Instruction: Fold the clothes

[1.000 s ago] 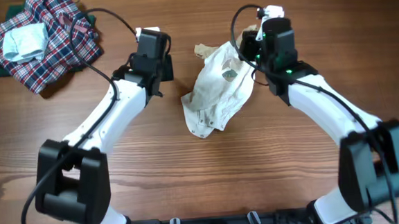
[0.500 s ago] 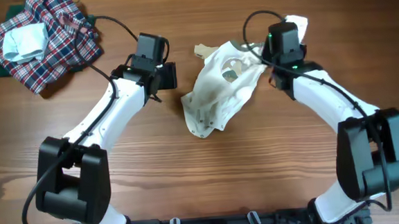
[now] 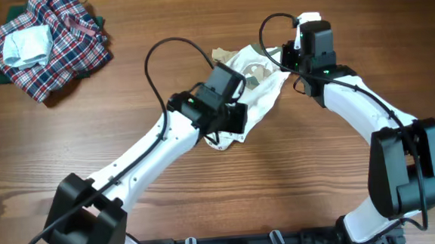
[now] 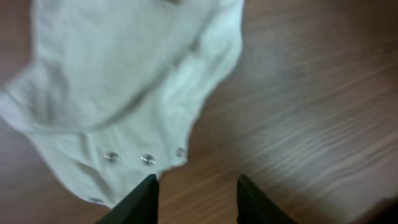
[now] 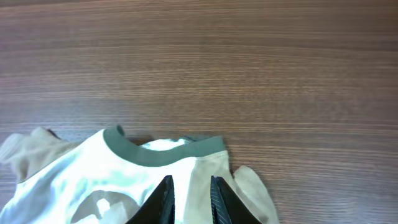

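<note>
Left tool just beside clothes

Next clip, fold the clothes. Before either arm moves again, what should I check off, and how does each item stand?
1. Open left tool, nothing in it: ok.
2. Placing of left tool at the garment's snaps: ok, they lie just ahead of its tips.
3. Grip of right tool on cloth below the collar: not ok, it holds nothing.
4. Flatness of garment: not ok, bunched.
5. Gap between plaid heap and garment: ok.
</note>
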You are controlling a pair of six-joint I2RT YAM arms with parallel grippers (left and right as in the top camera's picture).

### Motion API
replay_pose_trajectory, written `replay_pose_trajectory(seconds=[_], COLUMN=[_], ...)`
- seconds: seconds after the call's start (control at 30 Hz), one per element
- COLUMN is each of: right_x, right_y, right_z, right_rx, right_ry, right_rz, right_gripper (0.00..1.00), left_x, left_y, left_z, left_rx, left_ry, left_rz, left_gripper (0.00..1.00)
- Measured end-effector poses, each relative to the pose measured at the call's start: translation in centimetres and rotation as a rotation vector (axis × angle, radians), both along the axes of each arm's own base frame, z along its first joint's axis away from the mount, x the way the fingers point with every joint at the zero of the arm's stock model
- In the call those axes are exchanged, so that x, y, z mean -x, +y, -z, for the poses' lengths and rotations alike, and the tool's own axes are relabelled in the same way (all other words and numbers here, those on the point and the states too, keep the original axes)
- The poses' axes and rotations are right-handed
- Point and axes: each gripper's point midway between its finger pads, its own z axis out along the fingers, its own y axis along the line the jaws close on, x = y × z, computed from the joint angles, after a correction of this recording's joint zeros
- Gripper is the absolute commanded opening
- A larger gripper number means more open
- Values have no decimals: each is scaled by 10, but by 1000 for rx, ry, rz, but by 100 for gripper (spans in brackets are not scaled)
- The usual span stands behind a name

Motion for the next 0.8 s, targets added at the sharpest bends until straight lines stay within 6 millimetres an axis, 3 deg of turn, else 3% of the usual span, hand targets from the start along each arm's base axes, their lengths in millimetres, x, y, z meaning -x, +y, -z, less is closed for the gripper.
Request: replay_pose_trajectory(seconds=[0.03, 0.13, 0.23, 0.37, 0.43, 0.5, 0.8], right_x=[0, -1, -4, -7, -7, -5, -3], right_y=[0, 2, 1, -9, -16, -17, -12], right_z=[0, -1, -5, -7, -5, -3, -2], right_rx=[-2, -12, -47, -98, -119, -124, -144], right_ry=[0, -6, -23, -25, -15, -4, 10], right_rz=[-3, -5, 17, 47, 60, 60, 42], right_gripper=[19, 13, 10, 9, 9, 9, 9], left_x=[3, 7, -2, -10, -10, -10, -33], left_y=[-3, -8, -17, -27, -28, -28, -18], left_z=[1, 4, 13, 41, 64, 71, 81], left_rx=[10, 24, 44, 45, 27, 22, 41], left_ry=[16, 42, 29, 57, 106, 123, 107], left_rz=[0, -3, -3, -4, -26, -37, -101], left_gripper=[5, 4, 4, 4, 4, 4, 4])
